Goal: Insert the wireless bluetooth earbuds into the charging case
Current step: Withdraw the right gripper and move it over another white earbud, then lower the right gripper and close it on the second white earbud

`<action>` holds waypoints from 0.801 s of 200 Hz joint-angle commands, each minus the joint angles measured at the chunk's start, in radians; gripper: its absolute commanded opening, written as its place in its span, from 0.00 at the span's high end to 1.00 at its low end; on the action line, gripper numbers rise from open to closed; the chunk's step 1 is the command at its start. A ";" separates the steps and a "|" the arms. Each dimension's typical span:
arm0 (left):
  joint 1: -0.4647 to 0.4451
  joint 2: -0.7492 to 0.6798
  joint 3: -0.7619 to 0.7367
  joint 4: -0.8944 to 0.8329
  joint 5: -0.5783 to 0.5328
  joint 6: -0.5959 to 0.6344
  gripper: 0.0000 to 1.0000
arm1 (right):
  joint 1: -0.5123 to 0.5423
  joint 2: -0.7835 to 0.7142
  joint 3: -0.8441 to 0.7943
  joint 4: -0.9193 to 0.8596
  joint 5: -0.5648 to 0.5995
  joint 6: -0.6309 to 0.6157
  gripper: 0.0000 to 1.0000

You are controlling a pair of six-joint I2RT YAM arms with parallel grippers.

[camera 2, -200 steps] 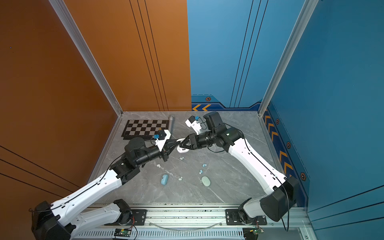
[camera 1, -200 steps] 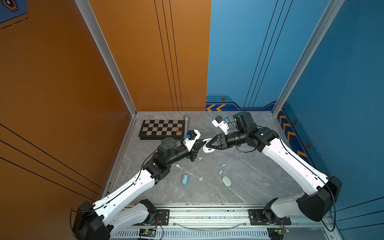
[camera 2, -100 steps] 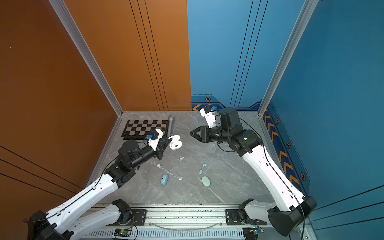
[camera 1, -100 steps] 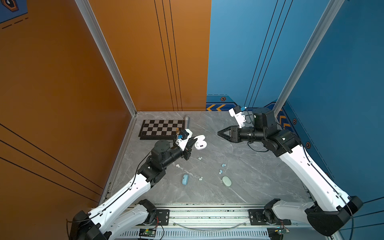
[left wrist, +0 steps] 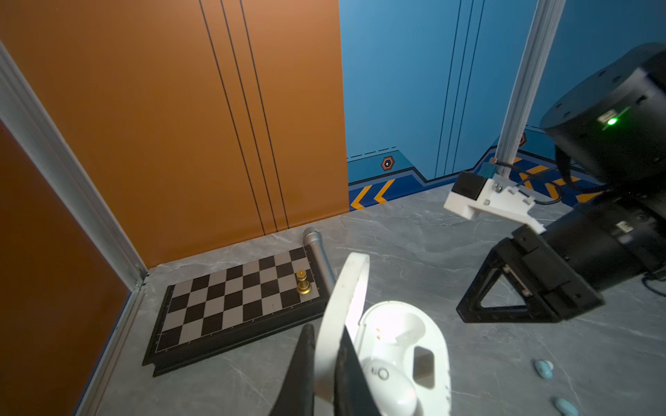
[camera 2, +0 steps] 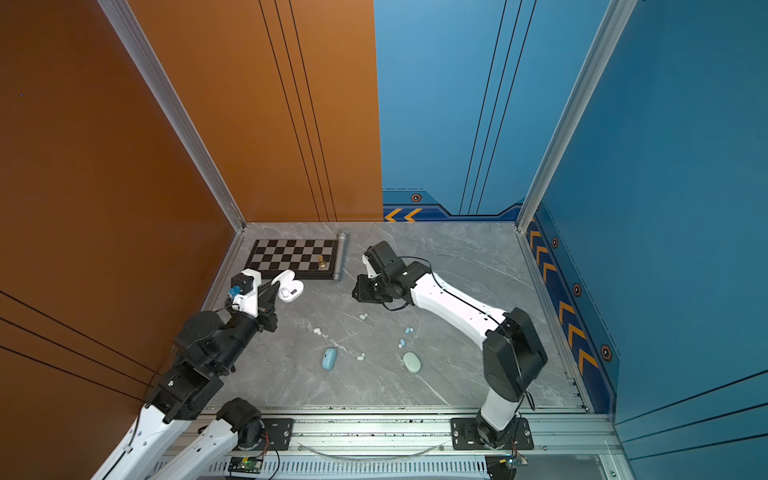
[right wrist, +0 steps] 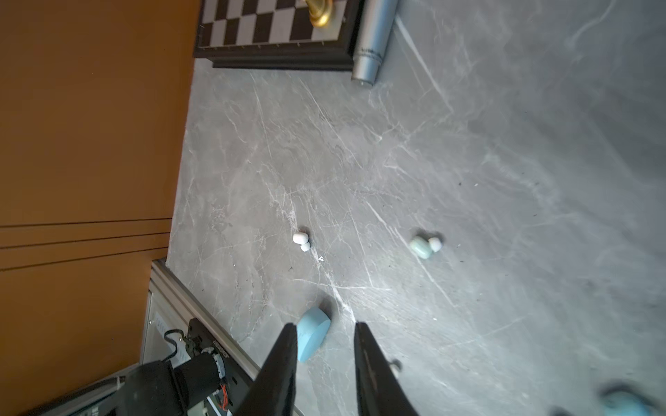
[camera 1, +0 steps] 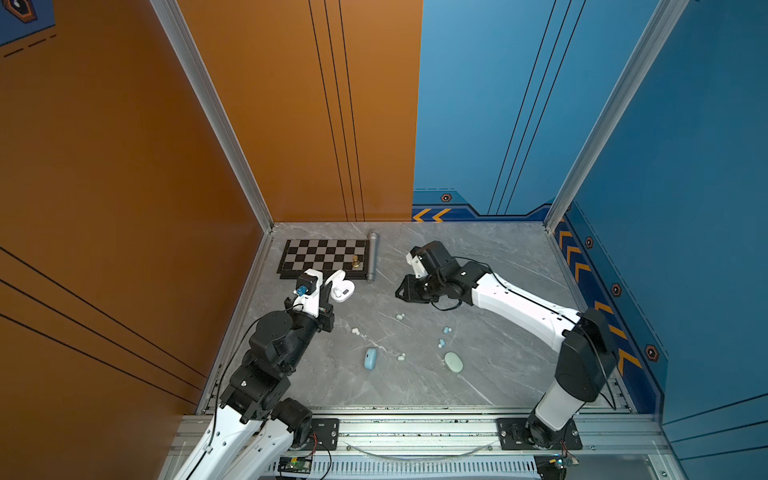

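Observation:
My left gripper is shut on the raised lid of an open white charging case, high above the table. One white earbud sits in the case; the other socket is empty. My right gripper hangs open and empty to the right of the case, apart from it. Loose earbuds lie mid-table: white, mint, two pale blue, and one more pale earbud.
A shut blue case and a shut mint case lie toward the front. A chessboard with a gold piece and a silver microphone sit at the back left, near the orange wall.
The right gripper left the white case, drew off to the right and tipped down toward the table. The left gripper carried the open case left, toward the chessboard.

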 commanded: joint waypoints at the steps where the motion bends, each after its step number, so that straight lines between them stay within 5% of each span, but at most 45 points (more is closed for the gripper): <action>1: 0.007 -0.088 -0.018 -0.135 -0.126 -0.015 1.00 | 0.092 0.071 0.109 -0.013 0.128 0.257 0.68; 25: 0.007 -0.165 -0.012 -0.199 -0.154 -0.026 1.00 | 0.164 0.225 0.280 0.017 0.098 0.221 0.63; 66: 0.007 -0.236 -0.001 -0.273 -0.154 -0.044 1.00 | 0.172 0.460 0.540 -0.072 -0.162 -0.229 0.56; 110: 0.007 -0.252 -0.002 -0.293 -0.141 -0.055 1.00 | 0.173 0.558 0.622 -0.323 -0.088 -0.653 0.53; 160: 0.007 -0.230 -0.010 -0.292 -0.129 -0.071 1.00 | 0.186 0.601 0.633 -0.353 0.016 -0.815 0.49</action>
